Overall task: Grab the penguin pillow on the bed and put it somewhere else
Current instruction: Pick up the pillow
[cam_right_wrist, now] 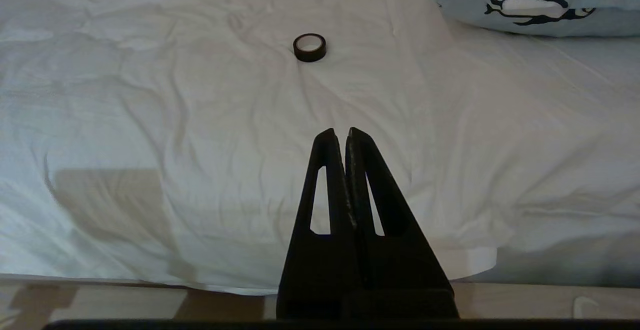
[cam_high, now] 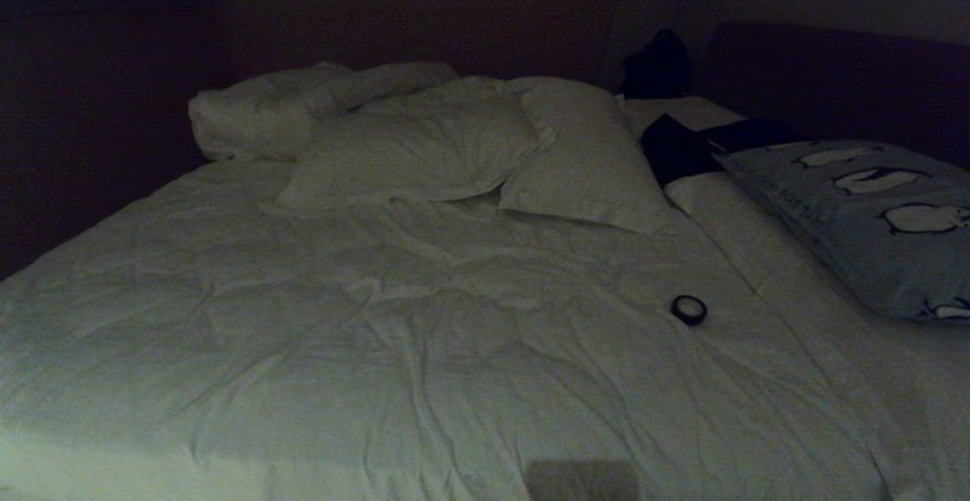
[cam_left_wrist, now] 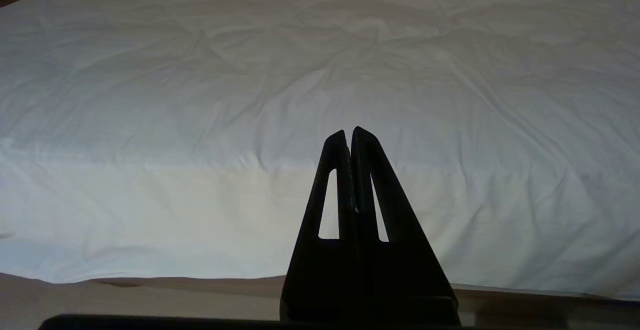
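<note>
Both grippers' fingers pressed together, right gripper (cam_right_wrist: 339, 131) well short of penguin pillow (cam_right_wrist: 530, 3), bed (cam_right_wrist: 150, 95).

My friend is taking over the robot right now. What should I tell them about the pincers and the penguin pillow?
Left pincer: shut, holding nothing, pointing at bare white duvet near the edge of the bed.
Right pincer: shut, holding nothing, also by the bed's edge, with a small dark tape roll lying on the duvet ahead of it.
Penguin pillow: lying on the robot's right side of the bed, beyond the tape roll, untouched.
White pillows: piled at the head of the bed.
Done: nothing yet.
Left: open a pincer, reach the penguin pillow, grab it, lift it and put it somewhere else.
</note>
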Motion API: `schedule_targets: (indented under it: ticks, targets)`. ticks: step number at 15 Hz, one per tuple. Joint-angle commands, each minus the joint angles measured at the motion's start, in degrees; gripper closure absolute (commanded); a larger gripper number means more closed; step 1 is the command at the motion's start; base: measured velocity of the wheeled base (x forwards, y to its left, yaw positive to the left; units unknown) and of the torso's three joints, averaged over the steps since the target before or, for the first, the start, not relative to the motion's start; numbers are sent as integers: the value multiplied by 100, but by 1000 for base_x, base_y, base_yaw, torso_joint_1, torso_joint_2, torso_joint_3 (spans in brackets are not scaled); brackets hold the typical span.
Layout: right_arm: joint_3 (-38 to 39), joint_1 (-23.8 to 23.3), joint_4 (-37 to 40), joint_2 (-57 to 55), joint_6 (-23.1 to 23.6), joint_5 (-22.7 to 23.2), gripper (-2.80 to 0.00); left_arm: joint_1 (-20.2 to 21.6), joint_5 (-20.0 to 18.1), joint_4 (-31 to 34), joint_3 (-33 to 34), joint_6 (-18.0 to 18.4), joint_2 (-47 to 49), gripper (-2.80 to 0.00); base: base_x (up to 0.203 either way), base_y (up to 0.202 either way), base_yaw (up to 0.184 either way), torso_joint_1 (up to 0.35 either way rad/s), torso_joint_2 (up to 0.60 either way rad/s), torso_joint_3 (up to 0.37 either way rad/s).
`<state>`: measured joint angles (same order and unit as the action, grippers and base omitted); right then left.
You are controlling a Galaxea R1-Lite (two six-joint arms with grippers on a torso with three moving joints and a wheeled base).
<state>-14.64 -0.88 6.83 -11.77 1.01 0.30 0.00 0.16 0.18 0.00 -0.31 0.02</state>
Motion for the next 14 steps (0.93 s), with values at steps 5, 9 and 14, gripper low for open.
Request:
schedule_targets:
  ticks: [5, 9, 14]
  targets:
    - [-441, 0, -909, -1871, -123, -2, 0, 0, 2, -1, 9, -4, -2, 0, 0, 0, 0, 0, 0, 0]
    - [-1088, 0, -1261, -3025, -239, 0, 0, -8, 2, -1, 9, -4, -2, 0, 0, 0, 0, 0, 0, 0]
    - [-2227, -8, -1462, -4566, -317, -59, 0, 0, 2, -1, 9, -4, -2, 0, 0, 0, 0, 0, 0, 0]
